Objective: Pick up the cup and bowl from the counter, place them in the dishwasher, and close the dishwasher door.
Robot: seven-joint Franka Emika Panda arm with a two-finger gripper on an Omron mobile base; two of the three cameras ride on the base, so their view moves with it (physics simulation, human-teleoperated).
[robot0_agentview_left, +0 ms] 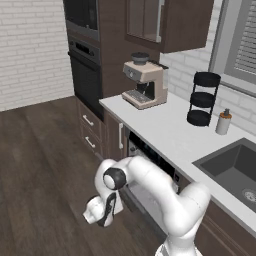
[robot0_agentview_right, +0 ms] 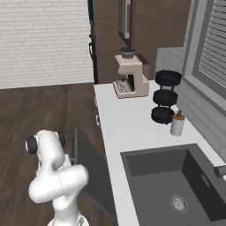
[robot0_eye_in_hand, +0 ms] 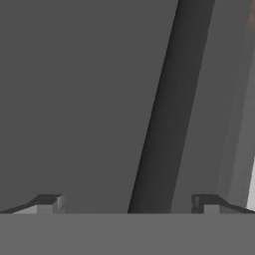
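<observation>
Right at the bottom of the hand view your gripper (robot0_eye_in_hand: 127, 203) shows its two fingertips (robot0_eye_in_hand: 49, 201) spread wide, pinching nothing, facing the flat grey dishwasher door (robot0_eye_in_hand: 74, 99) up close. Judging by that, you are pushing the panel shut rather than grasping. At lower centre of the right base view the door (robot0_agentview_right: 90, 170) stands partly raised beside the counter (robot0_agentview_right: 128, 126) (neither cup nor bowl sits there, so presumably they're loaded).

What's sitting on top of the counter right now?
On the counter: a beige coffee machine, a black three-tier stand and a pump bottle. The arm covers part of its front edge.
</observation>
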